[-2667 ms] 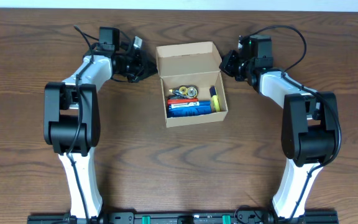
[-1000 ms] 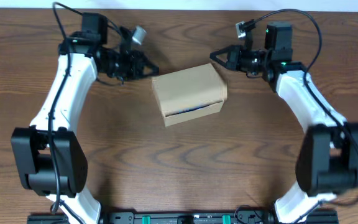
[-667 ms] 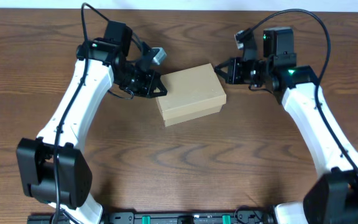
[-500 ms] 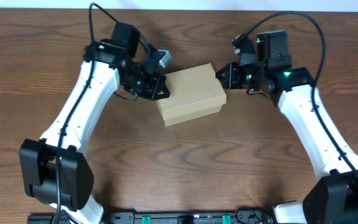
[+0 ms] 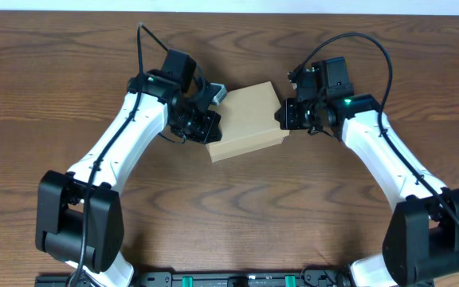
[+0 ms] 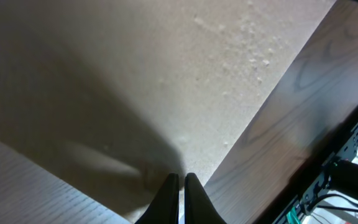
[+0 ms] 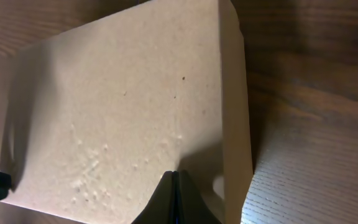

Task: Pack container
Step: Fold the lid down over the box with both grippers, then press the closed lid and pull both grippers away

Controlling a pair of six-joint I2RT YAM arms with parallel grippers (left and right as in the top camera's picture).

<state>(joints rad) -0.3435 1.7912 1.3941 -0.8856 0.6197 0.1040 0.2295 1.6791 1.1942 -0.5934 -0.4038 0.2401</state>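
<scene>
The container [image 5: 247, 119], a small tan cardboard box, lies on the table with its flap lid down; its contents are hidden. My left gripper [image 5: 212, 127] is shut and empty, its tips over the lid's left edge. My right gripper [image 5: 281, 117] is shut and empty, its tips over the lid's right edge. In the left wrist view the shut fingers [image 6: 180, 179] rest against the tan lid [image 6: 142, 81]. In the right wrist view the shut fingers [image 7: 174, 175] sit on the lid [image 7: 129, 106] near its right edge.
Brown wooden table [image 5: 237, 215] all round the box. A black rail with green connectors [image 5: 237, 279] runs along the front edge between the arm bases.
The lid has gone from open to closed. Both arms moved toward the front of the table, and their shut tips now sit on the lid's two ends.
</scene>
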